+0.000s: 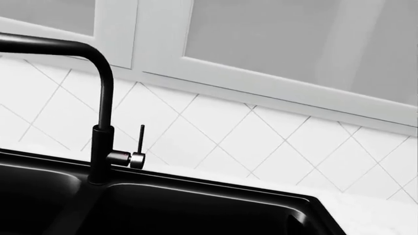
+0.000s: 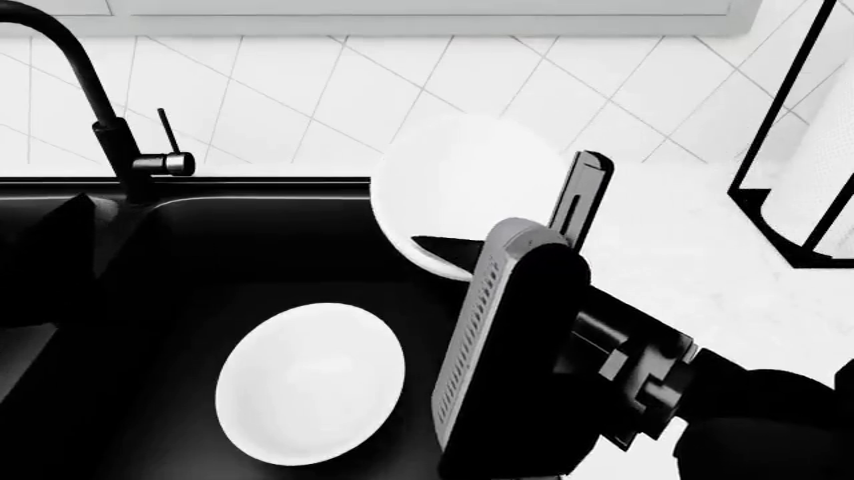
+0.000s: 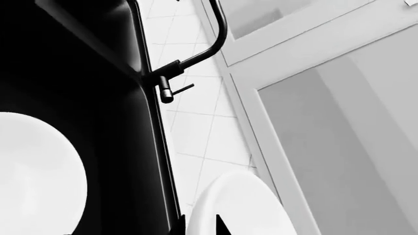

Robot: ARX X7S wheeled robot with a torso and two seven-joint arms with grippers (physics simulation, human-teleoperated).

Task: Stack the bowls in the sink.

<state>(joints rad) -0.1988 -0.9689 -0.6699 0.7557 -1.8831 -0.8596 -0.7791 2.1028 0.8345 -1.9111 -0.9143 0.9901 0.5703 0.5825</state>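
Note:
One white bowl (image 2: 310,383) lies upright on the floor of the black sink (image 2: 267,235), and it also fills the edge of the right wrist view as a white bowl (image 3: 36,176). A second white bowl (image 2: 461,185) is held tilted on edge above the sink's right rim, with my right gripper (image 2: 534,240) shut on its rim. In the right wrist view that bowl (image 3: 245,205) sits between the two dark fingertips (image 3: 222,226). A dark shape over the left basin (image 2: 47,260) looks like my left gripper, its jaws unreadable. The left wrist view shows the sink (image 1: 196,205), faucet, tiled wall and cabinets.
The black gooseneck faucet (image 2: 120,150) with its side lever stands at the sink's back rim, also seen as the faucet (image 1: 101,147) and the faucet (image 3: 176,68). White countertop (image 2: 721,270) lies right of the sink. A black wire holder (image 2: 801,200) stands at the far right.

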